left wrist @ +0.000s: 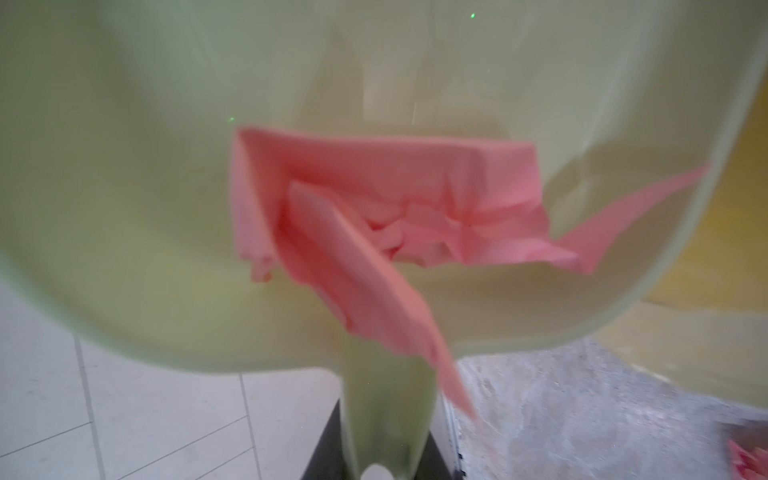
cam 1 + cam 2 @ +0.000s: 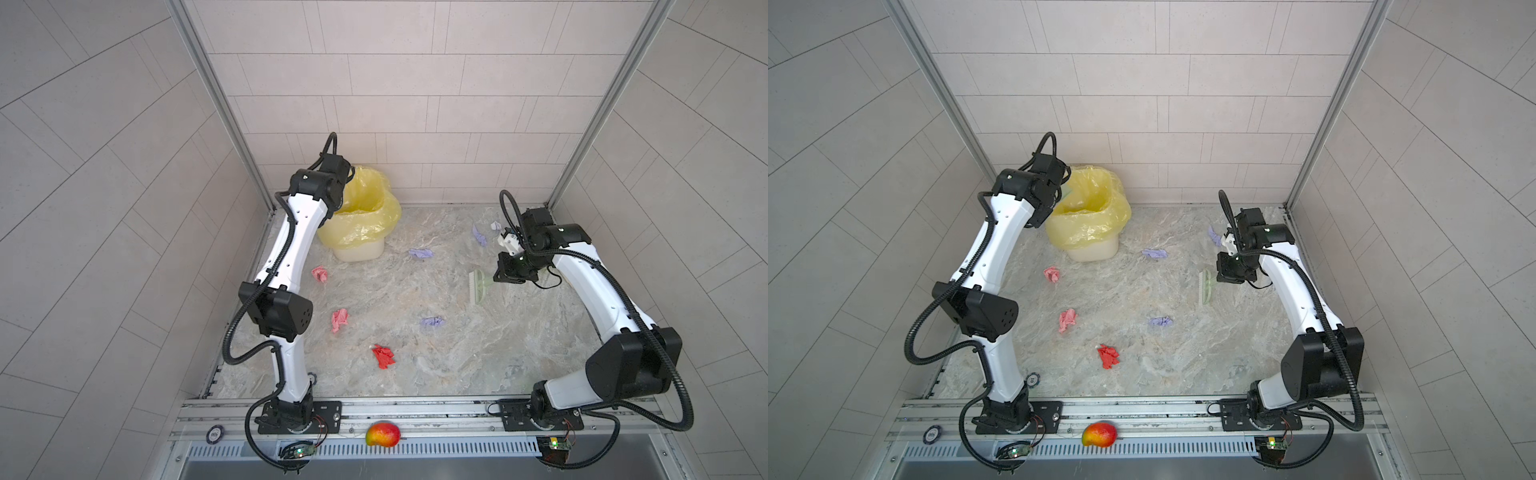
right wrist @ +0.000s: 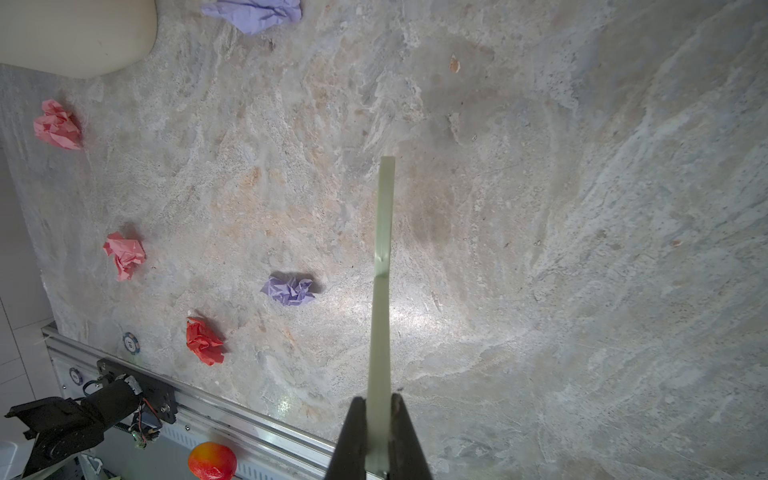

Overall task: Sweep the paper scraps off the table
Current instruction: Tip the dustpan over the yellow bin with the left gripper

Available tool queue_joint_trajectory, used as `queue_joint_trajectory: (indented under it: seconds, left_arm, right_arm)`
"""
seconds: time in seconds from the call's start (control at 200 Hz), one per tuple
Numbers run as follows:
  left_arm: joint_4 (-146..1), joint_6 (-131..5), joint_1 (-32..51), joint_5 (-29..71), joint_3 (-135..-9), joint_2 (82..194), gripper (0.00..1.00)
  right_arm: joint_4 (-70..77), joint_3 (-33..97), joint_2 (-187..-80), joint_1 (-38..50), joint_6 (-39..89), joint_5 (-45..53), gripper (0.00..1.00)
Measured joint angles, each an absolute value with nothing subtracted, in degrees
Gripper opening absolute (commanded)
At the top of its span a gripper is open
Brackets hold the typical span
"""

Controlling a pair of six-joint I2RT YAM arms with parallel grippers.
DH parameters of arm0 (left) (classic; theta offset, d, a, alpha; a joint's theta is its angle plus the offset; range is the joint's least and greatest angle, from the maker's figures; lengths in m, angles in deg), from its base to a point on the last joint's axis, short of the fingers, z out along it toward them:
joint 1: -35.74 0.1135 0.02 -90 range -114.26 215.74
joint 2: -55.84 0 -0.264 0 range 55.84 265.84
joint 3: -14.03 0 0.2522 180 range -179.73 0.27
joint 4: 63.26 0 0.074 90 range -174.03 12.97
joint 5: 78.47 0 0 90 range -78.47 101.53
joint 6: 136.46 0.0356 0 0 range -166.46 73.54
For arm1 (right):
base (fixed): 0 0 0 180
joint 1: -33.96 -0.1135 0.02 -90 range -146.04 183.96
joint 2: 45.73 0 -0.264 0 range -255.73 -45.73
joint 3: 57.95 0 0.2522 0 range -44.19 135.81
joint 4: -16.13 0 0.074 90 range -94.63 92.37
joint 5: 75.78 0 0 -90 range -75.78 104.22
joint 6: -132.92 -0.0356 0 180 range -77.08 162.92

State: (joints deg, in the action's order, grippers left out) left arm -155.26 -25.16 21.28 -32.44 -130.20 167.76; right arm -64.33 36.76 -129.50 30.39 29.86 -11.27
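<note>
Dustpan (image 1: 124,208), clamped in my left hand (image 1: 384,453), carries one pink scrap (image 1: 374,195) at the bin (image 2: 359,251). Right hand (image 3: 378,436) clamped on brush (image 3: 384,208). Seven paper scraps (image 2: 383,356) remain on worktop (image 2: 415,291); mostly undone.

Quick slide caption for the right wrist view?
Right claw shut on the pale green brush, held over the table; paper scraps lie unswept.

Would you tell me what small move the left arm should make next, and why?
Probably tip the dustpan toward the bin: the pink scrap lies in the pan, which the left pincer holds by its handle at the yellow-lined bin's rim, so the scrap has not dropped in yet.
</note>
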Motion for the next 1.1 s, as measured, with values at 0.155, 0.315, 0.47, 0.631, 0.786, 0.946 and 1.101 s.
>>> queue_joint_trajectory:
  seconds: [0.155,0.315,0.47,0.631,0.786,0.946,1.101]
  left_arm:
    - [-150.93,-20.04,19.33,-39.23,-126.09,167.69,0.00]
    - [-145.21,-13.47,17.24,-45.09,-120.56,166.78,0.00]
    - [-138.00,-6.01,15.66,-49.64,-117.66,165.94,0.00]
    - [-128.64,3.32,14.42,-53.25,-114.68,164.22,0.00]
    - [-120.53,11.30,13.85,-55.34,-112.13,162.82,0.00]
    - [-112.27,18.56,13.56,-56.79,-107.25,161.20,0.00]
    - [-105.91,24.13,13.48,-57.07,-103.40,160.37,0.00]
  right_arm:
    - [-64.42,36.76,-129.50,30.39,29.84,-11.27,0.00]
    - [-64.50,36.76,-129.50,30.39,29.84,-11.30,0.00]
    - [-64.50,36.76,-129.50,30.39,29.84,-11.34,0.00]
    - [-64.39,36.65,-129.37,30.39,29.84,-11.34,0.00]
    - [-64.44,35.97,-128.58,30.39,29.84,-11.32,0.00]
    - [-64.46,35.97,-128.32,30.39,29.86,-11.32,0.00]
    - [-64.46,35.97,-128.28,30.39,29.86,-11.32,0.00]
